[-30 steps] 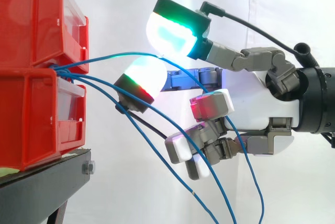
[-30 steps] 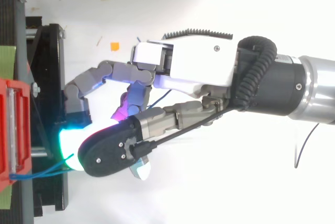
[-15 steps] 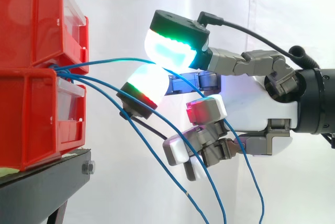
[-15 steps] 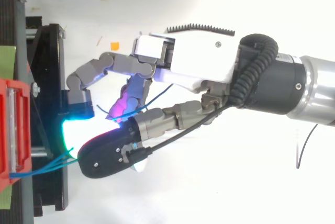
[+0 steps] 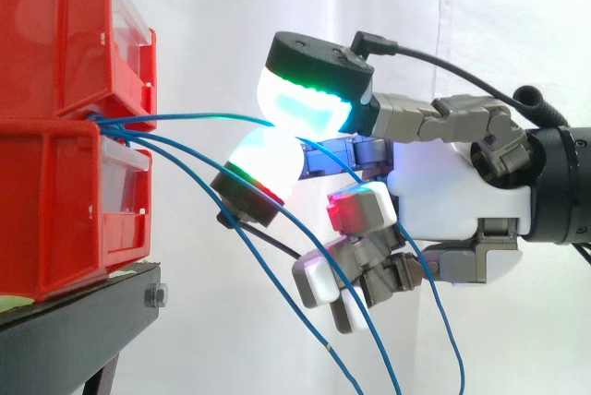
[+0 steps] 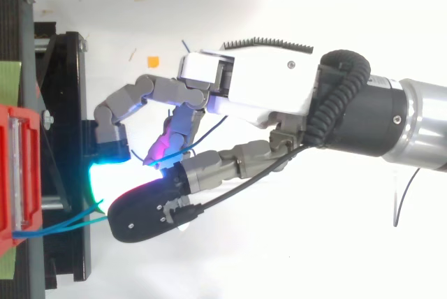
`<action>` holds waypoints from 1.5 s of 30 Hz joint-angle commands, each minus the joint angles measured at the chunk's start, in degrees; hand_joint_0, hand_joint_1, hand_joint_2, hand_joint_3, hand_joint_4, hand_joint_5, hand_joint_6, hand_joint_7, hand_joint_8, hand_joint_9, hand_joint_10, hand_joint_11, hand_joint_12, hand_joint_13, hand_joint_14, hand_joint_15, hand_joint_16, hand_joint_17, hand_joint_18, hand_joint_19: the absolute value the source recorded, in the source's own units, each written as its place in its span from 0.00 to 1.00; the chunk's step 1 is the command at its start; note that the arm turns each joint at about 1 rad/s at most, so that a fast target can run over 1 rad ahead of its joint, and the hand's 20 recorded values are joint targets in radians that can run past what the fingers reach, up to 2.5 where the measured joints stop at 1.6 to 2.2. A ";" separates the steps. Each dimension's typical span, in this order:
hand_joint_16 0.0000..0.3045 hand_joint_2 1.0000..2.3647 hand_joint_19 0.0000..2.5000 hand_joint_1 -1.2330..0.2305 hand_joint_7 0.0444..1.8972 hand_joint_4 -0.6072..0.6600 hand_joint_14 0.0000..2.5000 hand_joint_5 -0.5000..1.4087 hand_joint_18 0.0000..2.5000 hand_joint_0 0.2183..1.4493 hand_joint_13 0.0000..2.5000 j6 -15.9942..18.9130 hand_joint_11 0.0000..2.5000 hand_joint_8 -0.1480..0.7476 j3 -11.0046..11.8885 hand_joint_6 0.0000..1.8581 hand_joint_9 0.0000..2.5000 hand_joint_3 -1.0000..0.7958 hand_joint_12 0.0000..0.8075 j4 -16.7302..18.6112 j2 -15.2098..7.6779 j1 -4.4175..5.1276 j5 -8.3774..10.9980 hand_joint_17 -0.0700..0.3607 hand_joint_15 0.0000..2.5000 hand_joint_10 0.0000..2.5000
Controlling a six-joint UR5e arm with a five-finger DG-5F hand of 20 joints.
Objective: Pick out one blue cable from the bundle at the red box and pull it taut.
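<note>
Arm in from right, level. Hand [image 5: 452, 201] palm side-on, facing red bins [image 5: 55, 164]. Top two glowing pads [image 5: 300, 104] pressed together, clamping one blue cable [image 5: 185, 116]. Remaining fingers curled low under palm. Cable runs near-straight from gap between stacked bins to pinch (then drops behind hand). Other blue cables [image 5: 332, 349] sag below, loose. Bins sit on black stand [image 5: 83, 321]. From above, hand [image 6: 265, 89] reaches toward bin edge.

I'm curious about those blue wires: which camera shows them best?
The side view: the blue cables fan out from the red bins, the top cable pinched between the hand's fingers. In the top view the hand covers most of them, leaving a short stretch by the bin.
</note>
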 commanded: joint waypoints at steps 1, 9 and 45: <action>0.20 0.01 0.31 0.33 0.56 0.48 0.01 0.23 0.39 0.32 0.45 -0.04 0.26 0.53 -0.48 0.48 0.58 0.48 0.53 -0.09 0.05 0.02 -0.05 0.49 0.24 0.01; 0.20 0.01 0.31 0.34 0.56 0.49 0.01 0.23 0.39 0.32 0.45 -0.92 0.26 0.53 -0.48 0.48 0.58 0.48 0.53 -1.49 0.05 0.02 -0.05 0.48 0.24 0.01; 0.20 0.02 0.31 0.30 0.57 0.43 0.01 0.23 0.38 0.33 0.45 -2.15 0.27 0.53 -15.07 0.48 0.57 0.50 0.51 -1.76 10.95 3.27 10.41 0.47 0.24 0.01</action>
